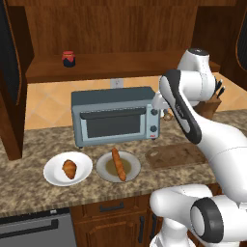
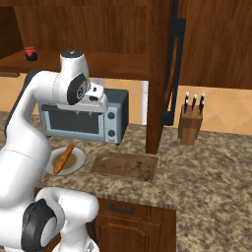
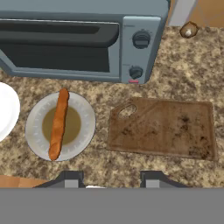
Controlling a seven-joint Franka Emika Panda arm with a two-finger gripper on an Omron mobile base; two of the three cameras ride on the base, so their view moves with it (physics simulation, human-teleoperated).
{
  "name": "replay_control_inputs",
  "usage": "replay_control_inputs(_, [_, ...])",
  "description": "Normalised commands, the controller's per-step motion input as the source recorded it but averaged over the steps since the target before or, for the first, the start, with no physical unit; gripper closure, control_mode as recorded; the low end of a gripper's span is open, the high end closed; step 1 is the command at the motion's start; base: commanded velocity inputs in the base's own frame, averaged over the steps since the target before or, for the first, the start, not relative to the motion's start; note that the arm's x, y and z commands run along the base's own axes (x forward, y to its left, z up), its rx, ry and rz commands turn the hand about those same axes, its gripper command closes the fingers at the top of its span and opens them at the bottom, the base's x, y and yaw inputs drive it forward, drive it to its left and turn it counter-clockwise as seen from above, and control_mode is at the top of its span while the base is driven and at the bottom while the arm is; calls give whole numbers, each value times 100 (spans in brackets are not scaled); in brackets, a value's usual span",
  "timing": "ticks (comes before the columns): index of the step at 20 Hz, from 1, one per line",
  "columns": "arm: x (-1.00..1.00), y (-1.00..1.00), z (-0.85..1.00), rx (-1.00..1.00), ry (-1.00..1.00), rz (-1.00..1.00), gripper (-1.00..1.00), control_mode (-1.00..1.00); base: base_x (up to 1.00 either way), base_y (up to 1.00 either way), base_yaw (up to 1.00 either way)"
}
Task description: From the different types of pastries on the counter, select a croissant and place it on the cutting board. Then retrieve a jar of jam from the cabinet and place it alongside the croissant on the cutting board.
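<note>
**Croissant on far-left plate, board bare, jaws open, holding nothing**

Gripper (image 3: 109, 178) showed as two dark tips at the bottom of the hand view, mostly cut off; jaws were well apart, nothing between them. In the base views the hand itself was partly visible. Small brown object (image 3: 188, 30) near the counter's back edge was too small to identify.

Croissant (image 1: 69, 169) lay on a white plate (image 1: 52, 174) near the counter (image 1: 29, 193) front edge, left of the rest, long axis running roughly front-to-back. Baguette stick (image 1: 118, 164) lay across the next plate (image 1: 132, 163), also front-to-back, slightly angled. Cutting board (image 3: 162, 127) sat right of that plate, apart from it, handle tab toward the plate, long side along the front edge, top bare. Toaster oven (image 1: 115, 116) stood close behind the plates. Jam jar (image 1: 69, 59) stood upright at the left end of the cabinet (image 1: 120, 62) shelf, open shelf to its right. Knife block (image 2: 190, 123) stood well right of the board.
</note>
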Motion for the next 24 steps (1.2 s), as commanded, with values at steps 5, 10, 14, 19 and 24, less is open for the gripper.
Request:
replay_control_inputs(5, [-10,16,0,0,0,-3,-100,-100,0,0,0])
replay_control_inputs(10, [-13,33,0,0,0,0,-100,-100,0,0,0])
replay_control_inputs(14, [-8,38,0,0,0,0,-100,-100,0,0,0])
replay_control_inputs(19, [-1,54,0,0,0,0,-100,-100,0,0,0])
replay_control_inputs(24, [0,59,0,0,0,0,-100,-100,0,0,0])
